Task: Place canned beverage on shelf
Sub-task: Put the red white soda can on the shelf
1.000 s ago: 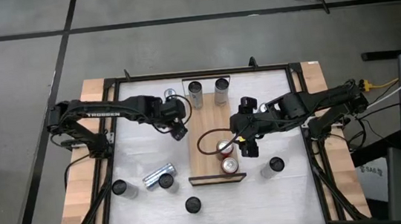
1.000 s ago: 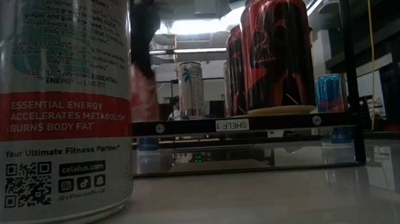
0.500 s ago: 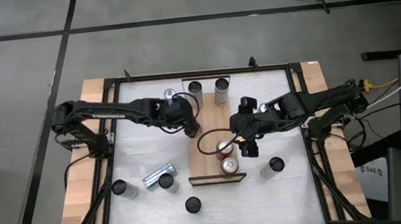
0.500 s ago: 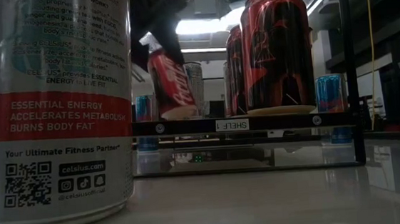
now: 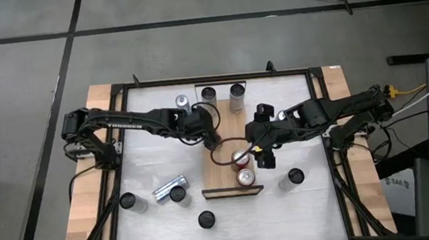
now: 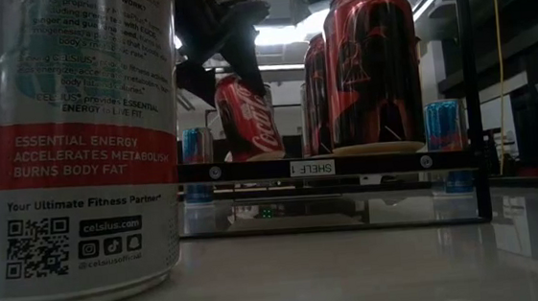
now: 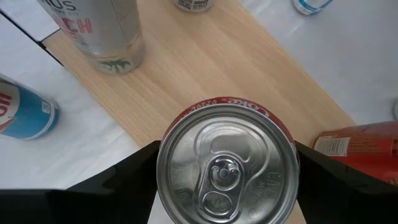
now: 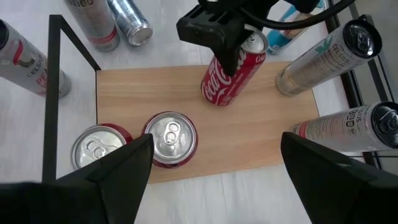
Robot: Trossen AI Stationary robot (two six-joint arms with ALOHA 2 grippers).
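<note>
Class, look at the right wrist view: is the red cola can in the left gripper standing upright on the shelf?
No. The red cola can, gripped by the left gripper, leans at a clear tilt above the shelf.

Even overhead light, backlit low view

Bright ceiling fixtures behind the red cans (image 6: 370,66) silhouetted them; the glossy table (image 6: 355,269) mirrored that glow, and the nearest can (image 6: 76,146) loomed soft.

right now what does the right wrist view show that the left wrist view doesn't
Only the right wrist view shows the left gripper gripping the tilted Coke can from outside, plus two upright red cans side by side at one end of the shelf. Only the left wrist view shows the Coke can's lid and pull tab close up, between that gripper's fingers. Both show the wooden shelf and a pale can standing on it.
</note>
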